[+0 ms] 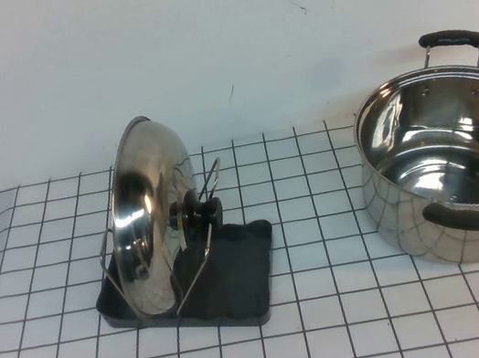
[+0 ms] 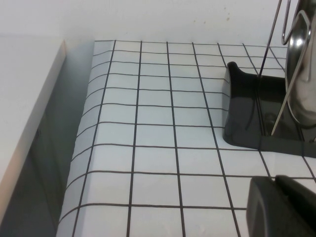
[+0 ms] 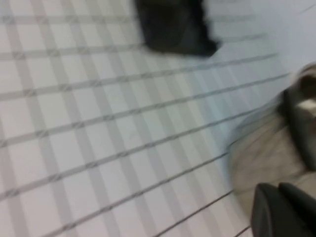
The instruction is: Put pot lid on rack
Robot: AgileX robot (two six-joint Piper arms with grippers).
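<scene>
Pot lid (image 1: 149,218) stands on edge in the rack (image 1: 197,242), leaning among the wire loops with its shiny dome catching the light and its black knob (image 1: 196,214) poking out sideways toward the pot. The rack's dark tray (image 1: 244,285) sits flat on the checked cloth (image 1: 340,328), and the lid's lower rim rests down inside it, touching the wires on either side. No claw touches the lid or the rack.

From the left wrist view, the left claw (image 2: 284,207) shows only as a dark tip low over the cloth, just short of the near corner of the tray (image 2: 247,123); a wire loop (image 2: 284,84) and a sliver of the lid's rim (image 2: 301,59) rise beyond it. Whether its fingers are apart or together cannot be told from what shows. It holds nothing that can be seen.

From the right wrist view, the right claw (image 3: 284,210) is likewise only a dark tip over the cloth, with the steel pot (image 3: 269,148) close beside it and the tray (image 3: 175,27) well away past the open grid. Its fingers cannot be read either.

In the high view, the pot (image 1: 450,174) stands upright well apart from the rack, on the lid's knob side, its black handles (image 1: 469,217) front and back. Neither arm shows in that view.
</scene>
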